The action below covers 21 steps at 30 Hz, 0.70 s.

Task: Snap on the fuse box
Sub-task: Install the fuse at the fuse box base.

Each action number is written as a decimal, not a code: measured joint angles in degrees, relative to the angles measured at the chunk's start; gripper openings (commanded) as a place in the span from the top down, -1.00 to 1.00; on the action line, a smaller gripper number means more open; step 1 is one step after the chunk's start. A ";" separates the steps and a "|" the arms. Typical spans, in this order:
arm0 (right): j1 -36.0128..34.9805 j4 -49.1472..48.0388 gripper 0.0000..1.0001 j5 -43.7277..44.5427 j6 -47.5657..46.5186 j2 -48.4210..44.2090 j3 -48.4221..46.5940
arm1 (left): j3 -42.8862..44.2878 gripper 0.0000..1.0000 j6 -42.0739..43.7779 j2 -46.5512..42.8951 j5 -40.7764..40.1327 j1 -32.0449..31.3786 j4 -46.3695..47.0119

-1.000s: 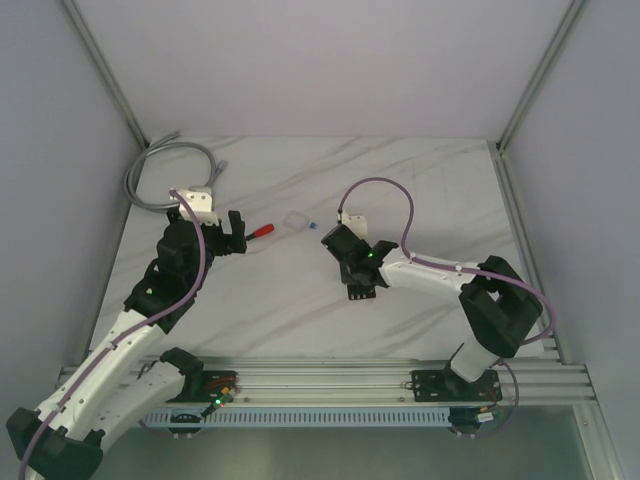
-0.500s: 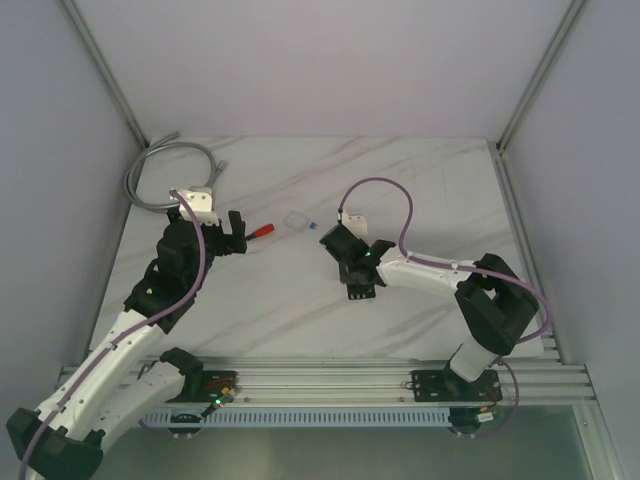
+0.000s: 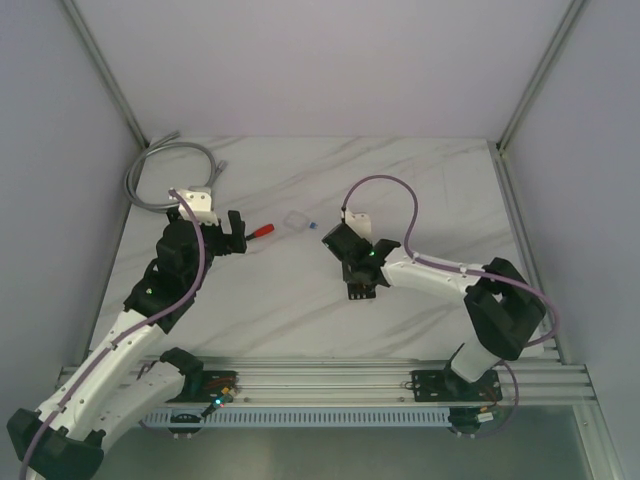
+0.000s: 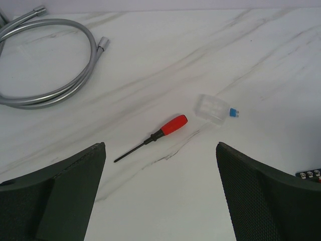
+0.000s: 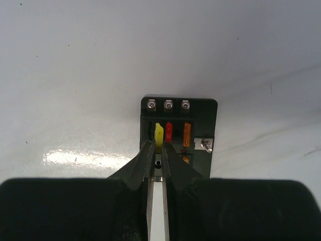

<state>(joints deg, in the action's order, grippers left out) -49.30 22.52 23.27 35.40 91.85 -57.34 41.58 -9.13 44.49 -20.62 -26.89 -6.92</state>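
Observation:
The fuse box (image 5: pixel 200 131) is a flat black block lying on the white marble table, with a yellow fuse (image 5: pixel 159 133), a red fuse and an orange fuse in its slots. My right gripper (image 5: pixel 156 149) stands over it, shut on the lower part of the yellow fuse. In the top view the fuse box (image 3: pixel 363 290) pokes out just below the right gripper (image 3: pixel 356 268). My left gripper (image 4: pixel 160 170) is open and empty, hovering over bare table near the red-handled screwdriver (image 4: pixel 173 125). The clear cover (image 4: pixel 211 108) lies beyond it.
A small blue fuse (image 4: pixel 234 113) lies against the clear cover. A grey metal hose (image 4: pixel 55 89) coils at the far left corner. In the top view the screwdriver (image 3: pixel 262 230) and cover (image 3: pixel 295 221) lie between the two grippers.
The right arm's elbow and cable have shifted slightly; its gripper stays at the fuse box. The left arm has not moved.

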 measured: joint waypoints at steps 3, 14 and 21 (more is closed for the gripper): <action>0.00 0.09 1.00 0.44 0.02 -0.35 -0.07 | 0.00 -1.00 -0.15 0.00 0.22 0.17 0.00; 0.00 0.04 1.00 0.04 0.00 1.46 -0.15 | 0.00 -1.00 -0.22 0.00 0.44 0.22 0.00; 0.00 -0.17 1.00 -0.17 0.02 1.66 -0.15 | 0.00 -1.00 -0.24 0.00 0.48 0.33 0.00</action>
<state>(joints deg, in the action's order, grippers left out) -49.30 22.35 23.09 35.42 93.51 -57.49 41.58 -9.37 44.49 -20.14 -26.57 -6.92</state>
